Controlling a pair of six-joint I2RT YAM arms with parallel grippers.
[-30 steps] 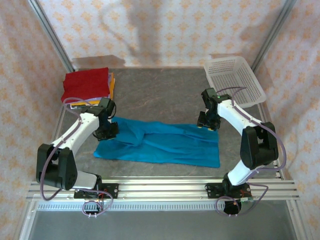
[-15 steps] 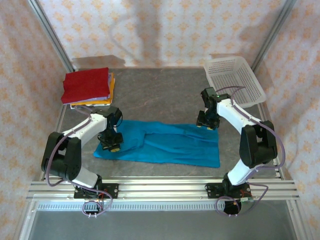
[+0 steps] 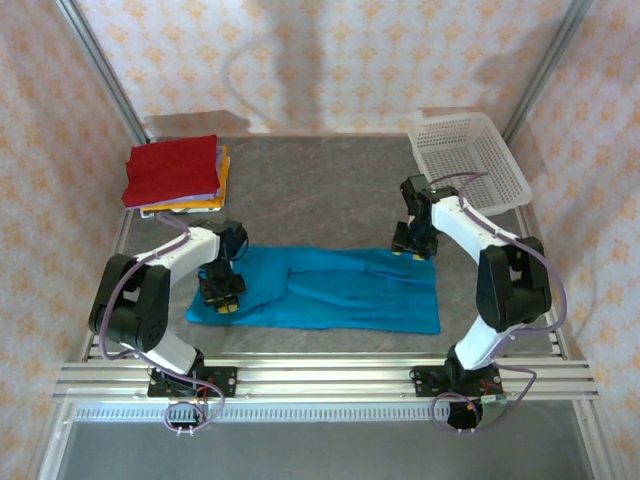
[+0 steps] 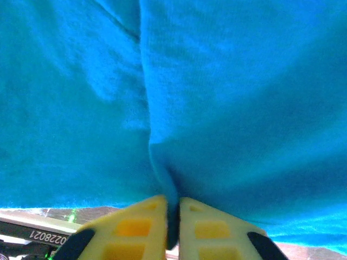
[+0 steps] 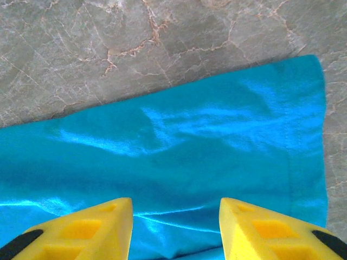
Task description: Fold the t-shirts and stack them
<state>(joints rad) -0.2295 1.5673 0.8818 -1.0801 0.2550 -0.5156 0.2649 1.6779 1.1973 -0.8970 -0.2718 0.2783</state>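
Note:
The teal-blue t-shirt (image 3: 340, 295) lies spread flat across the table's middle, folded lengthwise into a long band. My left gripper (image 3: 222, 298) is low over its left end. In the left wrist view its yellow jaws (image 4: 172, 208) stand almost together, pinching a ridge of the teal cloth (image 4: 217, 108). My right gripper (image 3: 412, 250) hovers at the shirt's far right edge. There its fingers (image 5: 174, 208) stand apart over the cloth (image 5: 190, 141), holding nothing. A folded stack sits at the back left, the red t-shirt (image 3: 172, 170) on top and an orange one (image 3: 222, 172) under it.
A white perforated basket (image 3: 500, 165) stands at the back right. Bare grey marble tabletop (image 3: 310, 190) lies between the stack and the basket. An aluminium rail (image 3: 320, 375) runs along the near edge.
My left gripper has moved toward the near edge, over the shirt's left end, and its arm has pulled in. The right arm has stayed put.

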